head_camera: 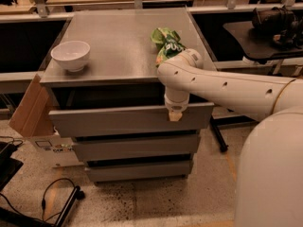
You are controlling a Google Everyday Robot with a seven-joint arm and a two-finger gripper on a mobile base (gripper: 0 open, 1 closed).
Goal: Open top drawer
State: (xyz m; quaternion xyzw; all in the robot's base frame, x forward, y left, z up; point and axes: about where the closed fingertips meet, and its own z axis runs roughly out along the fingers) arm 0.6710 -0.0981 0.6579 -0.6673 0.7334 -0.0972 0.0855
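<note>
1. Speckled floor [156, 200] runs under a grey cabinet [94, 173] of three stacked drawers, with a dark workbench [246, 34] off to the right.
2. The cabinet's flat grey top serves as the table [118, 37]. A white bowl [70, 55] stands near its front left corner. A crumpled green snack bag [166, 42] lies near its right edge, well apart from the bowl.
3. The top drawer [109, 121] is the uppermost of the three. Its plain front panel stands forward of the two lower drawer fronts [132, 148], and a dark gap shows between its upper edge and the table's front edge, so it is partly pulled out. Its inside lies in shadow.
4. A white arm [227, 86] reaches in from the right and bends downward just in front of the snack bag.
5. The end effector [175, 114] points down and sits at the upper edge of the top drawer's front panel, right of the middle and touching it.
6. Whether the end effector is spread or pressed together cannot be told from this view.
7. A cardboard sheet [29, 110] leans beside the cabinet's left side.
8. Black cables [49, 195] lie on the floor at lower left.
9. The white robot body [272, 174] fills the lower right corner.
</note>
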